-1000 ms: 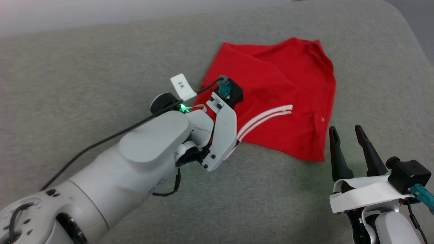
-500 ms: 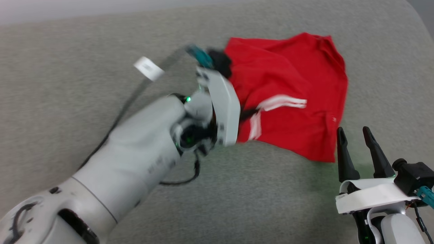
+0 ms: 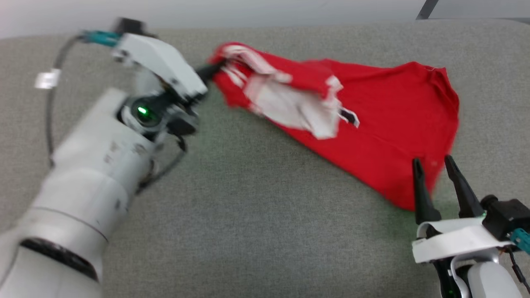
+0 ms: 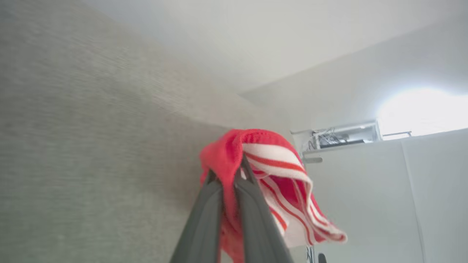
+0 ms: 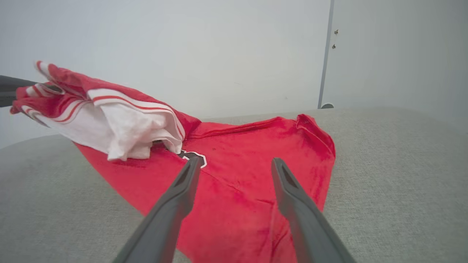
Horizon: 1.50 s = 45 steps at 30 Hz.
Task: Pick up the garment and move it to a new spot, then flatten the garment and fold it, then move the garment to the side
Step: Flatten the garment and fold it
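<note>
One bunched edge of the red sports jersey [image 3: 393,124] is lifted off the grey upholstered surface [image 3: 248,231]. The rest of it slopes down to our right and lies spread on that surface, with its near hem just under our right gripper [image 3: 432,163]. Where the cloth is raised, the white lining [image 3: 290,107] faces outward, and a bit of the black, white-outlined number [image 5: 193,157] peeks from beneath it. Our left gripper [image 4: 227,171] has its two dark fingers pinched together on the white-and-red striped trim [image 4: 281,157], a fold of red cloth squeezed between them. Our right gripper's jaws stand wide apart with nothing in them, low over the cloth. We judge the jersey light, soft and limp: from any single hold it will sag, drape and double over itself, and a thin pinch of the smooth fabric could slip. The stitched trim looks like the firmest place to grip. To spread it flat we would want a second hold on an opposite edge or corner.
</note>
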Available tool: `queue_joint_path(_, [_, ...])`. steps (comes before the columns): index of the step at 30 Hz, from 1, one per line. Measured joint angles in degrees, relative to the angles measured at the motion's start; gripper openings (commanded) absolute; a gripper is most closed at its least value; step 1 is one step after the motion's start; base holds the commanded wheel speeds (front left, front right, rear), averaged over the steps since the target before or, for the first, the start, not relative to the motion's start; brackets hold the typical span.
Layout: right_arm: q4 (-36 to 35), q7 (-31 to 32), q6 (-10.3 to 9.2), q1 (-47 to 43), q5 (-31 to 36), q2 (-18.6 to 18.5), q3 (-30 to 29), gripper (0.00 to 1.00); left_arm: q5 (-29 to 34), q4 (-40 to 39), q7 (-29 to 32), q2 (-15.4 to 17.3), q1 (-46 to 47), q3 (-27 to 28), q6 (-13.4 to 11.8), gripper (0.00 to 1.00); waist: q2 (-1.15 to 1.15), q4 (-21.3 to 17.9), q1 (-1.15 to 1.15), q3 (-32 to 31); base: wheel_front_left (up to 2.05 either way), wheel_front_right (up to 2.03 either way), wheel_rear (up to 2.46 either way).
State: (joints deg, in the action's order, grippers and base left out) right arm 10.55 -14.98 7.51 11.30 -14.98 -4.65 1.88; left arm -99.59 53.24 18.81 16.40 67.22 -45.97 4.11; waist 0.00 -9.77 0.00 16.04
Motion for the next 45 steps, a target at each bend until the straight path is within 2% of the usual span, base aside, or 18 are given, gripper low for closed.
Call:
queue_joint_path(2, [-0.1, 0.0, 0.0, 0.8, -0.1, 0.0, 0.7, 1.0, 1.9, 4.8, -2.3, 0.5, 2.3, -0.4, -1.4, 0.0, 0.0, 0.0, 0.0, 0.5, 0.0, 0.0, 0.0])
queue_joint_path(6, [-0.3, 0.0, 0.0, 2.4, -0.5, 0.3, 1.3, 1.0, 3.9, 11.8, -5.4, 2.4, 6.1, -0.5, -2.5, 0.0, 0.0, -0.9, 0.0, 1.8, 0.0, 0.0, 0.0])
queue_joint_path(10, [-0.3, 0.0, 0.0, 2.4, -0.7, 0.6, 1.3, 1.0, 9.9, 16.3, -6.3, 3.5, 9.0, -5.1, -3.2, 0.0, 0.0, -2.5, 0.0, 3.9, 0.0, 0.0, 0.0])
queue_joint_path(11, [-0.3, 0.0, 0.0, 2.5, -0.8, 0.7, 1.3, 1.0, 11.0, 17.0, -5.9, 3.9, 9.0, -6.3, -3.5, 0.06, 0.0, -3.1, 0.0, 4.5, 0.0, 0.0, 0.0])
queue_joint_path(13, [-0.5, 0.0, 0.0, 2.6, -1.0, 1.0, 1.3, 1.0, 12.6, 18.2, -5.8, 4.9, 8.7, -7.7, -3.6, 0.41, 0.0, -4.2, 0.0, 5.8, 0.0, 0.0, 0.0])
queue_joint_path(14, [-0.5, 0.0, 0.0, 2.7, -1.0, 1.1, 1.3, 1.0, 13.1, 18.5, -5.7, 5.3, 8.6, -8.2, -3.6, 0.48, 0.0, -4.7, 0.0, 6.4, 0.0, 0.0, 0.0])
queue_joint_path(15, [-0.5, 0.0, 0.0, 2.9, -1.0, 1.1, 1.1, 1.0, 13.8, 18.7, -5.7, 5.5, 8.6, -9.0, -3.3, 0.85, 0.0, -5.1, 0.0, 6.9, 0.0, 0.0, 0.0])
queue_joint_path(16, [-0.6, 0.0, 0.0, 3.1, -1.0, 1.2, 0.9, 1.0, 14.5, 18.8, -5.7, 5.5, 8.5, -9.5, -2.5, 1.0, 0.0, -5.5, 0.0, 7.4, 0.0, 0.0, 0.0])
queue_joint_path(22, [-1.7, -0.1, 0.0, 3.3, 0.5, 0.6, 1.1, 1.0, 16.4, 17.6, -8.2, 4.6, 9.0, -11.1, 1.8, 1.0, 0.0, -4.9, 0.0, 8.4, 0.0, 0.0, 0.0])
queue_joint_path(26, [-1.6, -0.1, 0.0, 3.2, 1.4, -2.2, 2.7, 1.0, 18.2, 13.9, -13.2, 4.3, 8.3, -12.3, 3.0, 1.0, 0.0, -3.4, 0.0, 7.7, 0.0, 0.0, 0.0])
queue_joint_path(32, [0.1, 1.1, 0.0, 3.0, 1.6, -9.1, 8.2, 1.0, 21.7, 3.6, -23.4, 6.4, 2.9, -15.1, 3.2, 1.0, 0.0, -0.1, 0.0, 4.5, 0.0, 0.0, 0.0])
queue_joint_path(39, [-2.9, 11.3, 0.0, 3.5, -0.7, -19.6, 19.0, 1.0, 27.6, -4.3, -32.3, 8.7, -4.4, -19.2, 3.3, 1.0, 0.0, 4.9, 0.0, -0.2, 0.0, 0.0, 0.0])
queue_joint_path(42, [-5.2, 17.2, 0.0, 5.1, -2.8, -24.3, 24.3, 1.0, 30.2, -7.2, -33.6, 9.6, -7.4, -18.8, 2.0, 1.0, 0.0, 7.0, 0.0, -2.0, 0.0, 0.0, 0.0])
queue_joint_path(45, [-6.6, 24.1, 0.0, 7.0, -4.9, -28.8, 28.9, 1.0, 36.5, -13.1, -33.7, 10.8, -10.9, -14.9, -2.7, 1.0, 0.0, 9.2, 0.0, -3.5, 0.0, 0.0, 0.0])
